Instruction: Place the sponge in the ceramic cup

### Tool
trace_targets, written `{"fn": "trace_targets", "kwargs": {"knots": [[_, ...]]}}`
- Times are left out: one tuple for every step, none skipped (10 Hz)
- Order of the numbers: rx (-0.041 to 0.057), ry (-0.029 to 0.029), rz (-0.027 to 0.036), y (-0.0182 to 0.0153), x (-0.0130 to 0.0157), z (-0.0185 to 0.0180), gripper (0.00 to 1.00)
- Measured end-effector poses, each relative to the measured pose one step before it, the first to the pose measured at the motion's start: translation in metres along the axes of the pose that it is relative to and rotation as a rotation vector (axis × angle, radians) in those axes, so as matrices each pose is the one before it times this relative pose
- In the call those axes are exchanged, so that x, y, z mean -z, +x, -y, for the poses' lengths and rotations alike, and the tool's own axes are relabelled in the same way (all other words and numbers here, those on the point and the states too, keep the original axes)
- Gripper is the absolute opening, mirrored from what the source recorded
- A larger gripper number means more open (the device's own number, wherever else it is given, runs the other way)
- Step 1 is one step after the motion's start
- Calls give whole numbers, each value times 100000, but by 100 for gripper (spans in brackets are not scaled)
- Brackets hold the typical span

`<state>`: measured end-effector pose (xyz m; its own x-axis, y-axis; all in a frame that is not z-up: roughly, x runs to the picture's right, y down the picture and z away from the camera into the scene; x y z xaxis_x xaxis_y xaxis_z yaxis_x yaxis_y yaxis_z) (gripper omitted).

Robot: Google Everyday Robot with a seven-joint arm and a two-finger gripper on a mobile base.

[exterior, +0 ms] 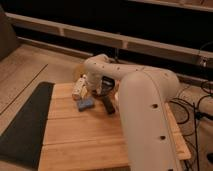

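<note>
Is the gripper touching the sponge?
Cannot tell. In the camera view the gripper sits low beside the sponge; neither gap nor contact shows plainly.

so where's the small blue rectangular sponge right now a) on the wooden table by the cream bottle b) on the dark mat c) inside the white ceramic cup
a: the sponge lies on the wooden table beside the cream bottle, with the gripper low over the table close by it.

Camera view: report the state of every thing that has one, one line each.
gripper: open, low over the wooden table, beside the sponge, holding nothing.
sponge: lying flat on the table, not gripped, not yet in any cup.
pale bottle: lying on its side behind the sponge.
</note>
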<state>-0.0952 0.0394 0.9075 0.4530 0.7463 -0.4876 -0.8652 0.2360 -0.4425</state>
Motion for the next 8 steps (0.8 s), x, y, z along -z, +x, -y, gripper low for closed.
{"fn": "trace_targets", "kwargs": {"knots": [[-256,-1777,-1929,-225,-717,-628,65],[-544,-1961,-2782,76,-888,-537,65],[-318,-1694,-1986,45,-691,-459,65],[44,-1258,-1875,107,-651,-442,65],[-83,-1338,-2316,166,-702,-386,65],[-394,-817,-2671,269,-714,-90,65],[-481,-114,-2031,191,-490,152,65],[-584,289,-1855,119,-433,297,63]]}}
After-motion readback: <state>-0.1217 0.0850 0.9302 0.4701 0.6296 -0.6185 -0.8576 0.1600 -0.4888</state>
